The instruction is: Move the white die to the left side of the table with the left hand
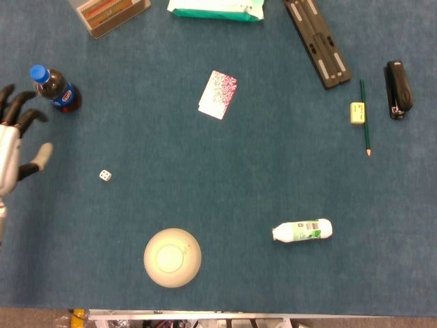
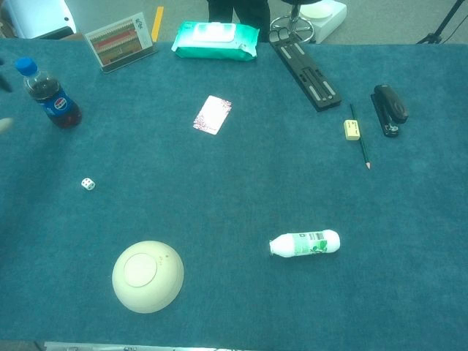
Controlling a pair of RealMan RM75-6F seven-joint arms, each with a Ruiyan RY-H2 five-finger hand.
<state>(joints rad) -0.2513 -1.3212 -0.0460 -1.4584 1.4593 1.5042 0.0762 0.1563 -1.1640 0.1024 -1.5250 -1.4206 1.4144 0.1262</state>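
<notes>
The white die (image 1: 104, 175) lies on the blue table (image 1: 218, 205) toward its left side, also seen as the die (image 2: 88, 183) in the chest view. My left hand (image 1: 12, 147) is at the far left edge of the head view, fingers spread, holding nothing, well apart from the die. In the chest view only a blurred fingertip (image 2: 4, 125) of that hand shows at the left edge. My right hand is not visible in either view.
A cola bottle (image 1: 56, 89) stands just above my left hand. An upturned cream bowl (image 1: 172, 257) sits near the front. A patterned card (image 1: 218, 94), a lying white bottle (image 1: 302, 229), eraser (image 1: 357, 112), pencil (image 1: 364, 117), stapler (image 1: 398, 89), black bar (image 1: 316, 41), wipes pack (image 1: 216, 9).
</notes>
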